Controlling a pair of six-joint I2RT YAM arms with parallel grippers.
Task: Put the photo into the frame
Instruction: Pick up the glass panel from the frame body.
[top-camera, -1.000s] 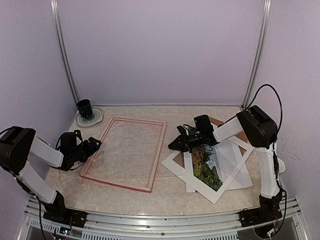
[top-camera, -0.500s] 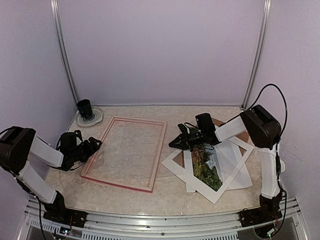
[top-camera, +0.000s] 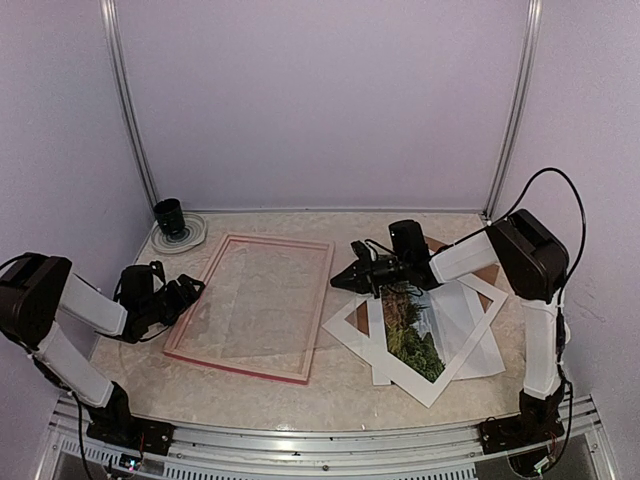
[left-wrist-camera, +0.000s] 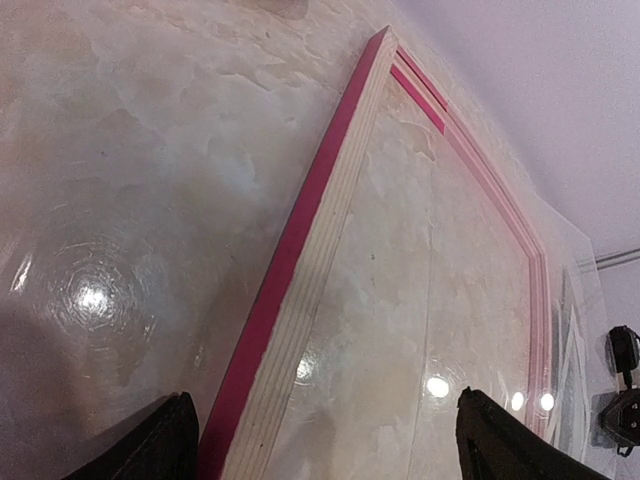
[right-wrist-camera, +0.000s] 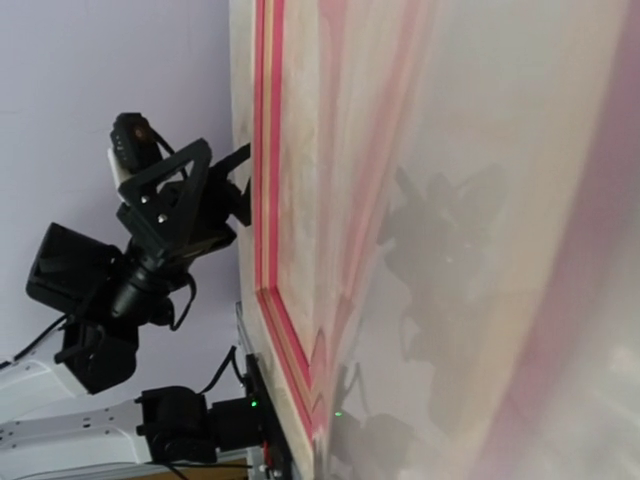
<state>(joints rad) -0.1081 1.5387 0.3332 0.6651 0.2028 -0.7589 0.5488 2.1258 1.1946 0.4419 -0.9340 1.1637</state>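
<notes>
The right pincer (top-camera: 342, 282) has crept off the photo (top-camera: 408, 332) toward the frame (top-camera: 280, 241) — its tip is now at the near rail, and the photo lies behind it, showing through the white mat (top-camera: 345, 325). I cannot tell whether its jaws grip anything. The left pincer (top-camera: 188, 291) gapes astride the left rail — so the photo is not yet loaded.
</notes>
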